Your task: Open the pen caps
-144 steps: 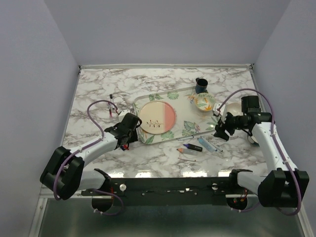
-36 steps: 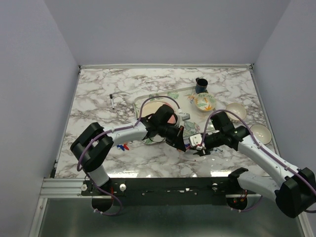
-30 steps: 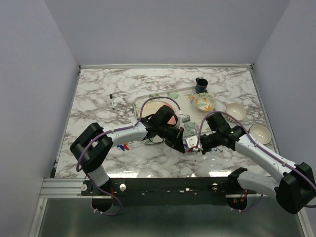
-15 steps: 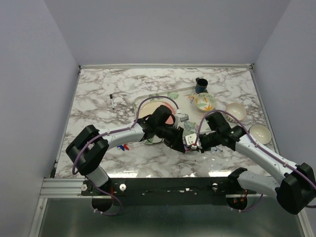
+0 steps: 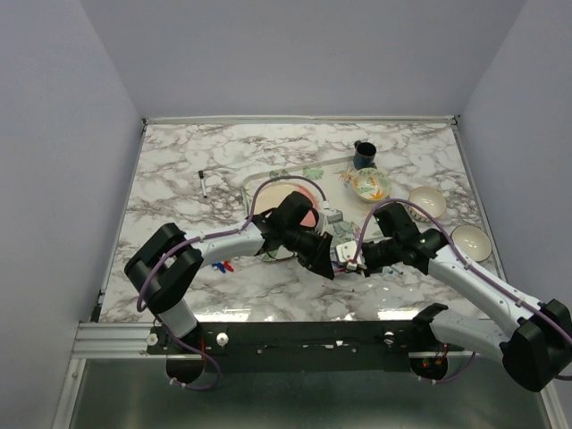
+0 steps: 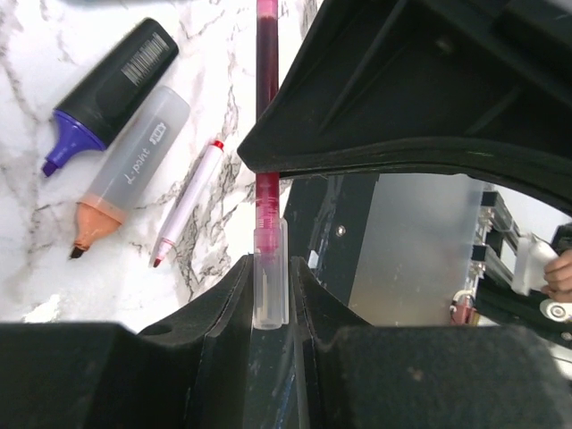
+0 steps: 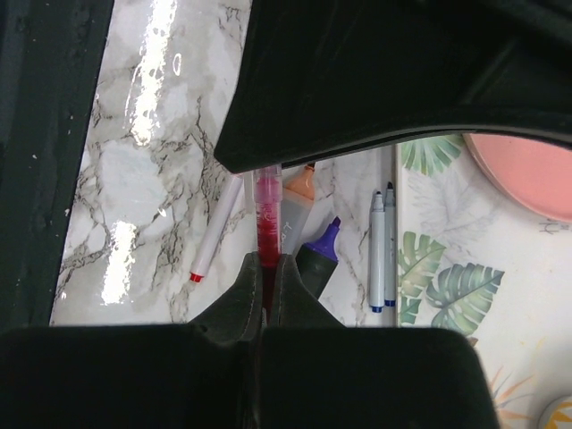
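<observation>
My overhead camera looks down from behind the arms (image 5: 223,241) across the whole table (image 5: 179,170). Both wrist cameras sit very close, facing each other along one red pen (image 6: 266,192), and both catch the purple marker (image 6: 112,89) on the table.

I am working in a robot lab cell, a bench rig built for trials. Plain lilac walls (image 5: 54,179) box in the marble-patterned desk (image 5: 179,170) on three sides. Nearer to me than the right gripper (image 5: 349,261), both arms are bolted to a black bar (image 5: 304,338) fixed on an aluminium rail (image 5: 116,338), and purple cables (image 5: 288,178) loop along the arms in the open. The homely things read as staged props. A leaf-printed tray (image 5: 308,170) and a dark mug (image 5: 364,155) lie beyond that gripper, small bowls (image 5: 427,201) stand off to its right, and loose pens (image 7: 380,250) lie on the desk beneath it.
</observation>
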Available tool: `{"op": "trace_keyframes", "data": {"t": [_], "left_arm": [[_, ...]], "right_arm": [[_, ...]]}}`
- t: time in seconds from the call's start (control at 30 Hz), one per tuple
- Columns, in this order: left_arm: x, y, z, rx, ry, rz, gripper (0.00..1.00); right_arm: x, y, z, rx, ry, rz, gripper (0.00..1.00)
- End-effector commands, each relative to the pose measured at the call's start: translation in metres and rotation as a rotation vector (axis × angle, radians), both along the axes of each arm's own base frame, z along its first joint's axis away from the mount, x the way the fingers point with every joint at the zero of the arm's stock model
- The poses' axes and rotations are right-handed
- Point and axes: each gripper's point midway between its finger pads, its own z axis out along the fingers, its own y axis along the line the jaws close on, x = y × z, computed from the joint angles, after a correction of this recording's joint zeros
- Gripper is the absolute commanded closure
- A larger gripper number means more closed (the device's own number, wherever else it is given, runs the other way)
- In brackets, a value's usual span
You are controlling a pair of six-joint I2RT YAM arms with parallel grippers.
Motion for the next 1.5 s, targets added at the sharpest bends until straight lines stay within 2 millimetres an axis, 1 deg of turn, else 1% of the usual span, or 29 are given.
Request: {"op": "trace_keyframes", "data": {"t": [0.0, 0.07, 0.17, 0.2, 0.23, 0.3, 0.37, 0.4, 0.43, 0.5, 0.53, 0.6, 0.67, 0.8, 0.87, 0.93, 0.97, 1.03, 1.07, 1.1, 1.17, 1.2, 1.23, 1.3, 1.33, 1.37, 1.4, 1.43, 1.47], "left_arm": [[-0.014, 0.0, -0.002, 0.009, 0.058, -0.073, 0.68], [-0.013, -0.001, -0.002, 0.011, 0.056, -0.074, 0.66], [-0.013, -0.002, 0.001, 0.004, 0.054, -0.075, 0.67], [-0.013, -0.002, 0.003, -0.002, 0.052, -0.076, 0.68], [-0.013, -0.003, 0.004, -0.006, 0.054, -0.079, 0.72], [-0.014, -0.003, 0.006, -0.014, 0.054, -0.084, 0.76], [-0.013, -0.004, 0.008, -0.018, 0.053, -0.085, 0.77], [-0.013, -0.004, 0.008, -0.019, 0.052, -0.085, 0.76], [-0.013, -0.004, 0.008, -0.017, 0.052, -0.084, 0.71], [-0.012, -0.004, 0.007, -0.014, 0.054, -0.079, 0.67], [-0.012, -0.004, 0.006, -0.013, 0.055, -0.078, 0.63], [-0.011, -0.006, 0.008, -0.022, 0.054, -0.073, 0.6], [-0.011, -0.007, 0.009, -0.031, 0.056, -0.072, 0.59], [-0.01, -0.009, 0.009, -0.037, 0.06, -0.074, 0.6], [-0.011, -0.01, 0.009, -0.04, 0.069, -0.078, 0.66], [-0.011, -0.01, 0.007, -0.038, 0.075, -0.078, 0.8], [-0.011, -0.01, 0.007, -0.039, 0.075, -0.078, 1.0], [-0.012, -0.007, 0.004, -0.017, 0.075, -0.066, 1.0], [-0.01, -0.004, 0.001, 0.001, 0.061, -0.051, 1.0], [-0.011, 0.001, 0.004, 0.007, 0.06, -0.041, 1.0], [-0.01, 0.013, -0.001, 0.037, 0.068, -0.005, 1.0], [-0.011, 0.02, 0.001, 0.052, 0.065, 0.016, 1.0], [-0.015, 0.029, -0.005, 0.077, 0.083, 0.03, 1.0], [-0.018, 0.04, -0.004, 0.097, 0.102, 0.073, 1.0], [-0.024, 0.046, -0.01, 0.117, 0.118, 0.078, 1.0], [-0.027, 0.049, -0.01, 0.121, 0.127, 0.085, 1.0], [-0.029, 0.052, -0.005, 0.107, 0.121, 0.094, 1.0], [-0.032, 0.056, -0.009, 0.123, 0.136, 0.11, 1.0], [-0.031, 0.056, -0.007, 0.121, 0.131, 0.122, 1.0]], "right_arm": [[0.012, 0.003, 0.013, 0.021, -0.08, -0.008, 0.99], [0.012, 0.004, 0.015, 0.027, -0.085, -0.004, 0.99], [0.012, 0.003, 0.012, 0.018, -0.085, -0.006, 0.99], [0.013, 0.002, 0.012, 0.017, -0.087, -0.009, 0.99], [0.014, 0.003, 0.012, 0.018, -0.089, -0.009, 0.99], [0.013, 0.002, 0.012, 0.017, -0.088, -0.008, 0.99], [0.012, 0.002, 0.011, 0.016, -0.09, -0.001, 0.99], [0.012, 0.002, 0.011, 0.017, -0.09, 0.0, 1.0], [0.012, 0.003, 0.012, 0.019, -0.094, 0.004, 1.0], [0.009, 0.004, 0.012, 0.024, -0.091, 0.018, 0.99], [0.009, 0.004, 0.012, 0.024, -0.094, 0.022, 1.0], [0.007, 0.006, 0.011, 0.024, -0.093, 0.031, 0.99], [0.006, 0.007, 0.01, 0.021, -0.094, 0.038, 0.99], [0.004, 0.009, 0.009, 0.019, -0.095, 0.051, 0.99], [0.003, 0.009, 0.009, 0.017, -0.096, 0.053, 0.99], [0.003, 0.01, 0.009, 0.015, -0.099, 0.055, 0.99], [0.004, 0.009, 0.009, 0.014, -0.101, 0.053, 0.99], [0.005, 0.007, 0.007, 0.003, -0.112, 0.046, 1.0], [0.007, 0.005, 0.006, -0.009, -0.124, 0.04, 0.99], [0.016, -0.002, 0.003, -0.051, -0.161, 0.007, 0.99], [0.029, -0.013, -0.002, -0.096, -0.234, -0.045, 0.99], [0.041, -0.026, -0.004, -0.143, -0.277, -0.102, 0.99], [0.046, -0.032, -0.004, -0.152, -0.301, -0.125, 0.99], [0.053, -0.043, 0.002, -0.147, -0.332, -0.17, 0.99], [0.059, -0.052, 0.004, -0.147, -0.338, -0.21, 0.99], [0.063, -0.057, 0.006, -0.143, -0.345, -0.232, 0.99], [0.067, -0.065, 0.01, -0.138, -0.357, -0.268, 0.99], [0.069, -0.069, 0.011, -0.137, -0.357, -0.285, 0.99], [0.07, -0.072, 0.012, -0.136, -0.358, -0.301, 1.0]]}}
